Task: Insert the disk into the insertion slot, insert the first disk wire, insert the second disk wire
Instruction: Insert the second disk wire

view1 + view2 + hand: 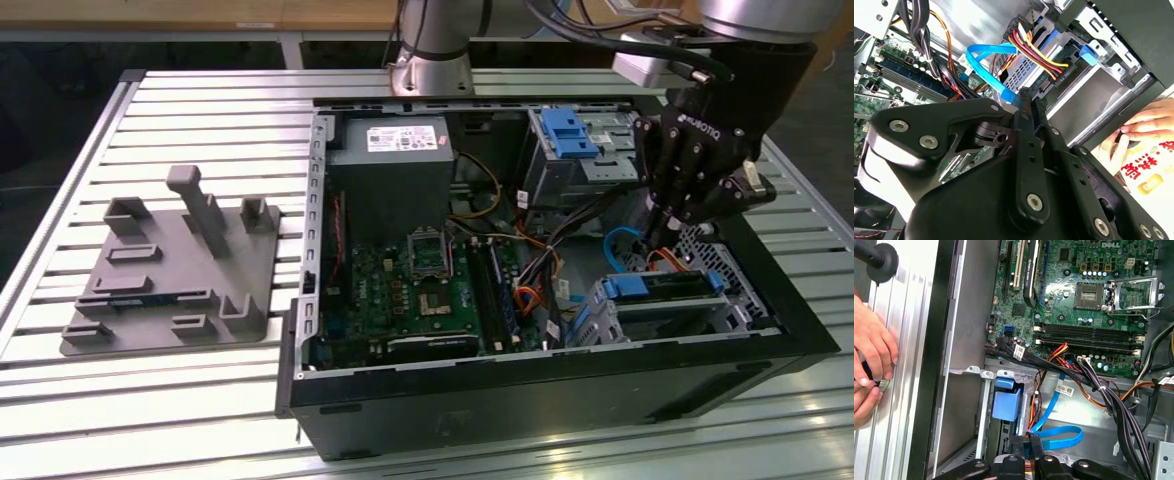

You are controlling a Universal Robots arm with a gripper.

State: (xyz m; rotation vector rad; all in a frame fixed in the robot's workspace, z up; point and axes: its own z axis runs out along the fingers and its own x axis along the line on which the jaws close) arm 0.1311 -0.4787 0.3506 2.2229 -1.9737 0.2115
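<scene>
Disk (663,290) sits in perforated insertion slot (727,268).

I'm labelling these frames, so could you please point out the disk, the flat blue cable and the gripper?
disk (663,287): exterior view, blue carrier edge.
flat blue cable (985,64): second wrist view, its looped band.
gripper (1026,100): second wrist view, fingertips.

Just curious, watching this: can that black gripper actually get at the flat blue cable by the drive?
Probably yes. The gripper already sits right at the flat blue cable beside the disk, inside the open case; nothing appears to block it, though neighbouring wire bundles crowd close.
</scene>
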